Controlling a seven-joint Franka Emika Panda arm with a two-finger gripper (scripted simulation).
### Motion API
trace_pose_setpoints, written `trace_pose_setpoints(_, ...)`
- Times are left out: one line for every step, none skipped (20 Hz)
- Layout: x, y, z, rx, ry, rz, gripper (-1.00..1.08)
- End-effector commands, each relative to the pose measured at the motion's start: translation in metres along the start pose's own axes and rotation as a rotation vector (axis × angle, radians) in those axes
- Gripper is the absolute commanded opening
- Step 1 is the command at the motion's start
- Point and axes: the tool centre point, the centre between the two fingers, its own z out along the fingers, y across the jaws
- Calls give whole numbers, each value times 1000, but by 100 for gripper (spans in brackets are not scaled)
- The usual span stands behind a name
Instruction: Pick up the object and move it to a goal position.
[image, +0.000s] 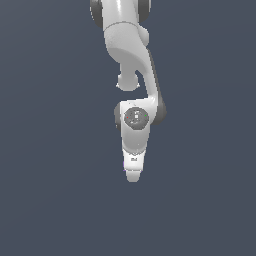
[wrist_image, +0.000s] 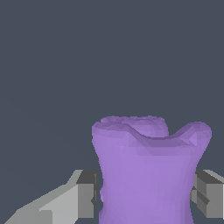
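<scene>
Your fingers (wrist_image: 85, 199) sit one on each side of the purple object (wrist_image: 148, 175), the left pad still just off its flank, so they are not yet pinching it. In the wrist view the object fills the lower middle of the frame between them. In the exterior view the arm (image: 131, 60) hangs down the centre, and the gripper (image: 132, 172) hides all but a faint purple sliver at its edge.
</scene>
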Motion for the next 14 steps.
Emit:
trace_pose_setpoints(1, -2, -1, 0, 0, 0, -100)
trace_pose_setpoints(2, -3, -2, 0, 0, 0, -100)
trace_pose_setpoints(3, -4, -3, 0, 0, 0, -100)
trace_pose_setpoints(4, -6, -5, 0, 0, 0, -100)
trace_pose_setpoints(6, -8, -6, 0, 0, 0, -100)
trace_pose_setpoints(7, -11, -8, 0, 0, 0, -100)
trace_pose_setpoints(9, -13, -10, 0, 0, 0, -100)
trace_pose_setpoints(12, -17, -12, 0, -1, 0, -100)
trace_pose_setpoints(14, -20, -14, 0, -1, 0, -100)
trace_pose_setpoints(17, -24, -17, 0, -1, 0, -100)
trace_pose_setpoints(20, -28, -20, 0, -1, 0, -100)
trace_pose_setpoints(23, -33, -23, 0, -1, 0, -100)
trace_pose_setpoints(26, -38, -27, 0, -1, 0, -100)
trace_pose_setpoints(30, -43, -31, 0, -1, 0, -100)
